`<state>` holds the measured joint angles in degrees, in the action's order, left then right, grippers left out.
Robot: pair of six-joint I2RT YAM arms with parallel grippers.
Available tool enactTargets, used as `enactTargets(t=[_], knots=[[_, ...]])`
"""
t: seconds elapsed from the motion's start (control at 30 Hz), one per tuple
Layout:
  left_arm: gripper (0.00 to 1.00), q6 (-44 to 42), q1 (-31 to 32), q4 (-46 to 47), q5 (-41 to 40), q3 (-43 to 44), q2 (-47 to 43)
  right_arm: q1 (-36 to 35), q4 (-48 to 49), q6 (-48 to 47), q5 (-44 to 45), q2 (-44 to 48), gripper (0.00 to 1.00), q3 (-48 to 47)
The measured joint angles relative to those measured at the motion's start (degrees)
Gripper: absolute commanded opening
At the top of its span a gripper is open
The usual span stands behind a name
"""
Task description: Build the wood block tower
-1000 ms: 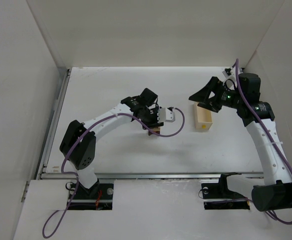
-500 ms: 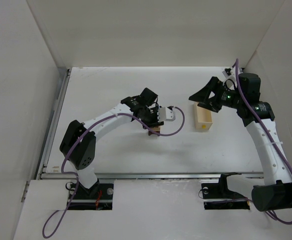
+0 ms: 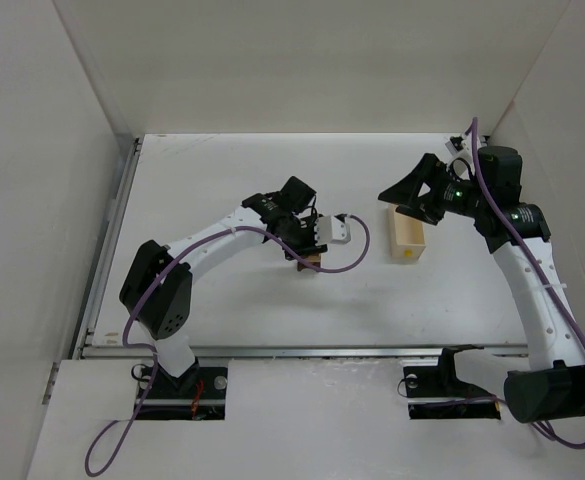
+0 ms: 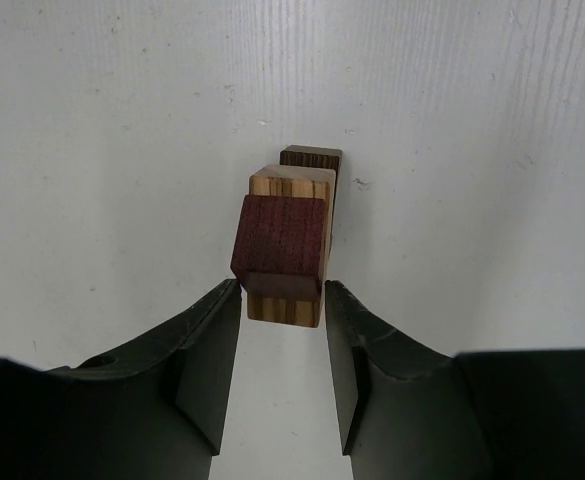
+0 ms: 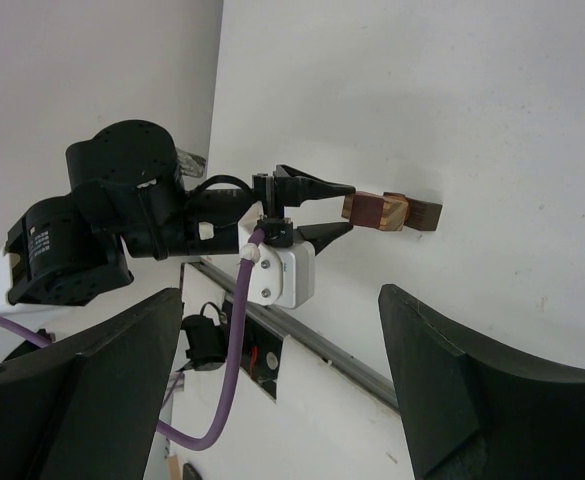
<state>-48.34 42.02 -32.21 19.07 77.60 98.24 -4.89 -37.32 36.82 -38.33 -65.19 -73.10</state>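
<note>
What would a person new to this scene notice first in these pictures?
A tiny wood block tower stands on the white table, its reddish top block pinched by the left gripper. To its right the right gripper hangs open near a pale cream box.

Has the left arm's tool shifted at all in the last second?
No. The left tool sits equally far from the cream box throughout.
</note>
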Motion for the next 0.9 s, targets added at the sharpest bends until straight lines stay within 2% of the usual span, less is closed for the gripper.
enactTargets(t=[0.13,0.33,0.57,0.73,0.9], knots=[[0.37,0.0,0.0,0.0,-0.02,0.0,0.0,0.0,0.0,0.0,0.0,0.0,0.85,0.0],[0.46,-0.02,0.0,-0.15,-0.09,0.0,0.0,0.0,0.0,0.0,0.0,0.0,0.85,0.0],[0.47,-0.02,-0.57,-0.5,0.33,0.0,-0.79,0.0,0.0,-0.02,0.0,0.0,0.85,0.0],[0.47,0.17,-2.27,-0.68,0.85,-0.33,-4.98,0.0,-0.33,-0.9,2.05,0.0,0.85,0.5],[0.47,2.56,-4.37,-0.22,-0.11,-2.99,-11.45,0.0,-3.3,-2.56,7.65,-0.85,0.85,0.94]])
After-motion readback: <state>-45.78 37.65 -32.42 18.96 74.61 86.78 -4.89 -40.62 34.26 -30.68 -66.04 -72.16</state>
